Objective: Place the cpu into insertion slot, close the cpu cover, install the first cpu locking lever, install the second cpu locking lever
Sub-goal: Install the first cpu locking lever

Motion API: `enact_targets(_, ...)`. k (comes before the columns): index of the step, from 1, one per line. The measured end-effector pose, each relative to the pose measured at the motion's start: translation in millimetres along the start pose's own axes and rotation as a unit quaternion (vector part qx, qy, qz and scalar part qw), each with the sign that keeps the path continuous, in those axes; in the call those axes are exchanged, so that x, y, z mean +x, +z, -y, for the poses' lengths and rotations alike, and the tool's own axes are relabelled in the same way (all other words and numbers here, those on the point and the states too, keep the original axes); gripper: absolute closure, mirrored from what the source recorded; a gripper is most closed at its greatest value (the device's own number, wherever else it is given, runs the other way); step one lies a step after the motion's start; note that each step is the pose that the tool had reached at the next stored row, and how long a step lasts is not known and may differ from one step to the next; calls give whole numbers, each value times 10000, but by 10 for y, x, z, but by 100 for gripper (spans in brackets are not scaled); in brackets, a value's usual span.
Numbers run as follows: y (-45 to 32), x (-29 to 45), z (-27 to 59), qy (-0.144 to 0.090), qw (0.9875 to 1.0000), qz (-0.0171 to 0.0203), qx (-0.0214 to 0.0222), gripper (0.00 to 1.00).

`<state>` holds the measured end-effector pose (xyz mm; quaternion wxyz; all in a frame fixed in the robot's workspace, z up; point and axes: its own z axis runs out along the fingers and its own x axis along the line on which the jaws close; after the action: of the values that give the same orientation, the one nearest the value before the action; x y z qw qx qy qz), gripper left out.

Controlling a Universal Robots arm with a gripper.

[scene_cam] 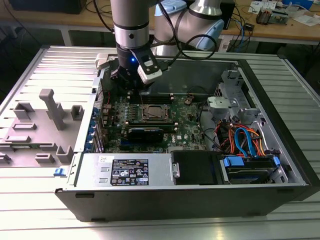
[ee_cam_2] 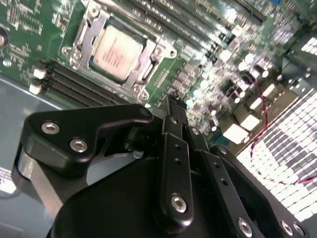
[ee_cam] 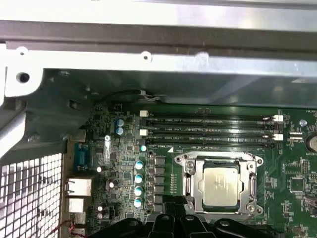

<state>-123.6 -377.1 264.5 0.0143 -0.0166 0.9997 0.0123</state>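
Observation:
The cpu (ee_cam: pixel 222 186) lies flat in the insertion slot (scene_cam: pixel 152 112) in the middle of the motherboard, its dull grey top showing (ee_cam_2: pixel 116 49). The silver cpu cover (ee_cam: pixel 218 161) rests down over the chip's edges (ee_cam_2: pixel 143 58). A thin metal lever stands up from the frame's side on the exterior view's left. My gripper (scene_cam: pixel 130 91) hangs above the board, toward the exterior view's left and back of the socket and clear of it. Its black fingers (ee_cam_2: pixel 171 106) are shut with nothing between them, and their tips also show in the first wrist view (ee_cam: pixel 173 203).
Long black memory slots (ee_cam: pixel 208 130) run beside the socket. A black card (scene_cam: pixel 145 133) stands in front of it. A power supply (scene_cam: pixel 130 172) and a drive bay with cables (scene_cam: pixel 245 142) fill the case front. A grey fixture tray (scene_cam: pixel 45 120) sits outside, on the exterior view's left.

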Motion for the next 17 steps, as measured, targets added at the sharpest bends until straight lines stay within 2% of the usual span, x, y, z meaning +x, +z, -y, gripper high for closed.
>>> enact_targets(4,10,23,-143,-3,10000,0,-1,89)
enact_targets(11,31,29,-249,-31,10000,0,-3,89)
enact_targets(14,35,-16,-270,-41,10000,0,-4,89)
enact_targets(17,40,-120,-277,-41,10000,0,-4,89)
